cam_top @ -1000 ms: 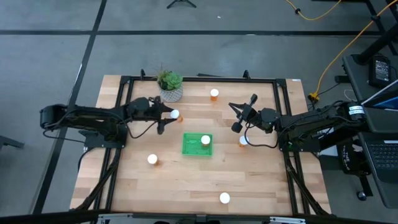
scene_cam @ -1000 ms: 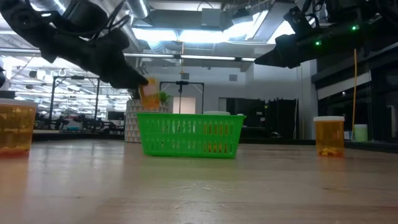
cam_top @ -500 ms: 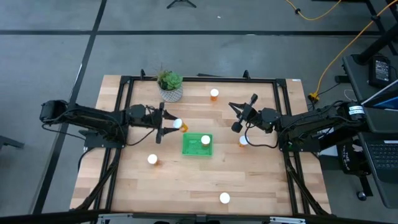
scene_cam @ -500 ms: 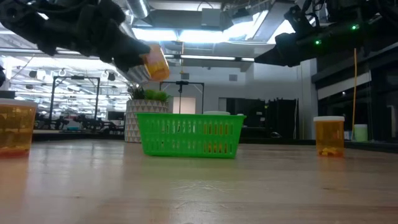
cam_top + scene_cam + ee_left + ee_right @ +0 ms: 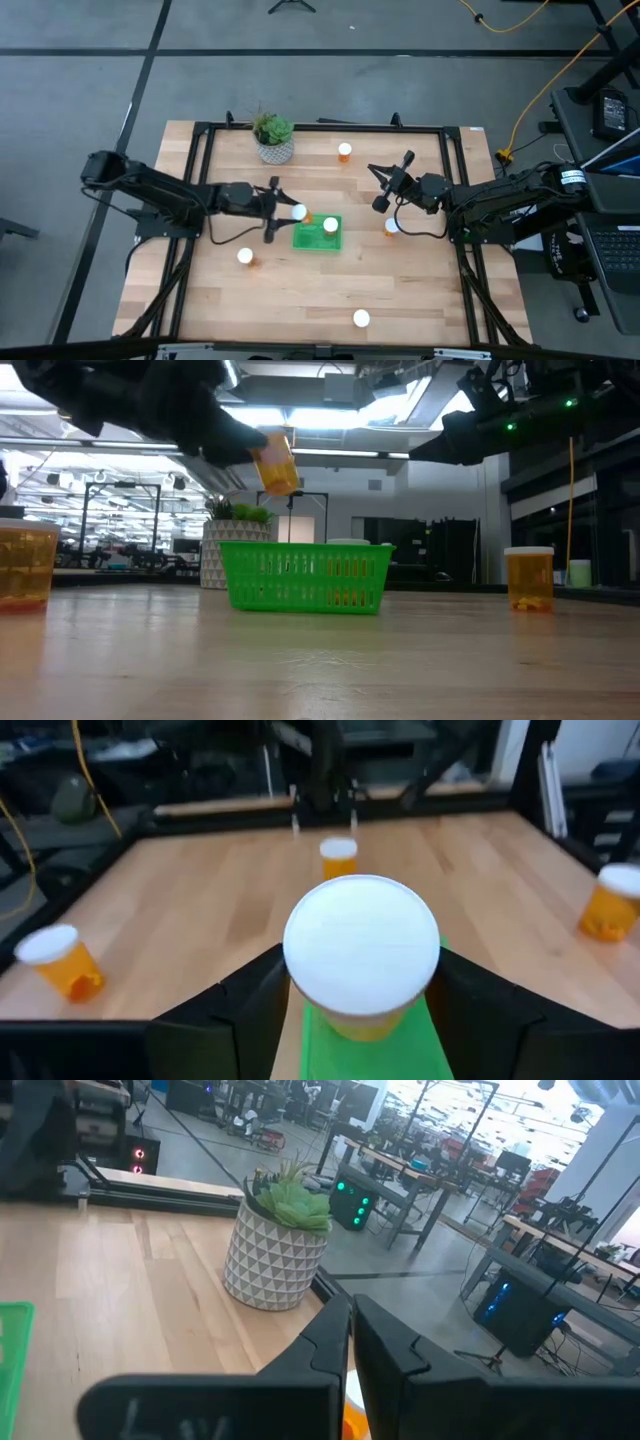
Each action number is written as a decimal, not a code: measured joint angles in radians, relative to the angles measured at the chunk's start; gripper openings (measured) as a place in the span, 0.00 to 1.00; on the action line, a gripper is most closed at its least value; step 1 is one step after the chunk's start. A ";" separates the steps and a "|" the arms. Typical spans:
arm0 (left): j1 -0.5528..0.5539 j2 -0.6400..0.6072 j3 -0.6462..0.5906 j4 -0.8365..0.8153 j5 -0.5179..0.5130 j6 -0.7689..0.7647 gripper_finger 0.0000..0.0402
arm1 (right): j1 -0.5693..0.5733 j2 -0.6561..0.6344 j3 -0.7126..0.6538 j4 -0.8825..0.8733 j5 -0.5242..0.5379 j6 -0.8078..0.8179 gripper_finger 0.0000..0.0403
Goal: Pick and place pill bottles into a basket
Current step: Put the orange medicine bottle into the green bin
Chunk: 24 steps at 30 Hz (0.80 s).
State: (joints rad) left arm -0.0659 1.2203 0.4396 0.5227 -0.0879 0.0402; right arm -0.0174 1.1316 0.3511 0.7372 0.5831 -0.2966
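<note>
Left end effector [image 5: 275, 210], mine, pinches a pill bottle [image 5: 298, 212] tilted above the left edge of the green basket [image 5: 318, 233], centre frame, one bottle [image 5: 330, 225] inside. Right end effector [image 5: 390, 178] hovers centre-right, fingers pressed together.

My high camera looks straight down on the whole table, the green basket [image 5: 318, 233] near its middle. My low camera sits at tabletop level, close to that basket [image 5: 305, 576], facing the room. Each wrist camera looks forward past its own fingers.
</note>
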 joint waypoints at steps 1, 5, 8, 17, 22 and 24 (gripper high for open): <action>-0.004 0.024 0.010 -0.001 0.000 0.000 0.53 | 0.000 0.000 0.000 0.000 0.000 0.000 0.06; -0.014 0.104 0.056 0.000 -0.005 0.000 0.53 | 0.000 0.000 0.000 0.000 0.000 0.000 0.06; -0.013 0.154 0.083 -0.002 -0.008 0.000 0.53 | 0.000 0.000 0.000 0.000 0.000 0.000 0.06; -0.013 0.206 0.206 -0.234 -0.008 -0.001 0.53 | 0.000 0.000 0.000 -0.002 0.000 0.000 0.06; -0.013 0.206 0.252 -0.314 -0.007 0.000 0.53 | 0.000 0.000 0.000 -0.002 0.000 0.004 0.06; -0.013 0.206 0.253 -0.320 -0.007 0.000 0.53 | 0.000 0.000 0.000 -0.002 0.000 0.006 0.06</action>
State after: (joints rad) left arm -0.0788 1.4261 0.6922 0.2030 -0.0952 0.0402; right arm -0.0175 1.1316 0.3508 0.7347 0.5831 -0.2909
